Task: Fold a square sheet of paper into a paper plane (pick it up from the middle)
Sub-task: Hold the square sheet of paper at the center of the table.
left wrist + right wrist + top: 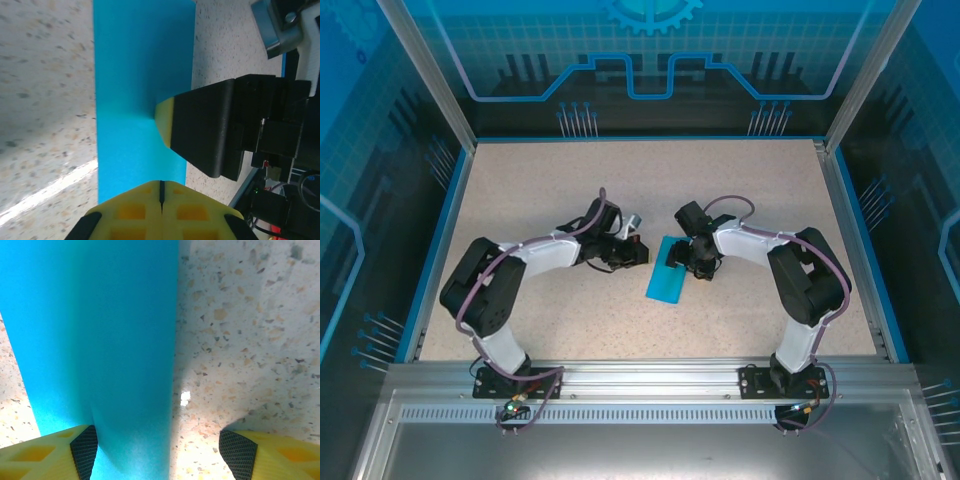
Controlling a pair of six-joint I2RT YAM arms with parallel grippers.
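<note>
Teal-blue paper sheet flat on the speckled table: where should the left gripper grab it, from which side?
Probably the long edge at mid-length, coming in low from the robot's left. The thin teal-blue paper sheet lies flat on the speckled table, so only an edge gives the jaws purchase. The open right gripper rests one yellow fingertip on its middle, which should stop it sliding.

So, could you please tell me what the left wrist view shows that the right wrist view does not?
Left wrist alone: the left hand shut over the teal-blue paper, and a black, yellow-tipped finger of the other arm touching it. Right wrist alone: the right hand open, one finger over the paper, one over the speckled table. Both: the paper lying on that table.
</note>
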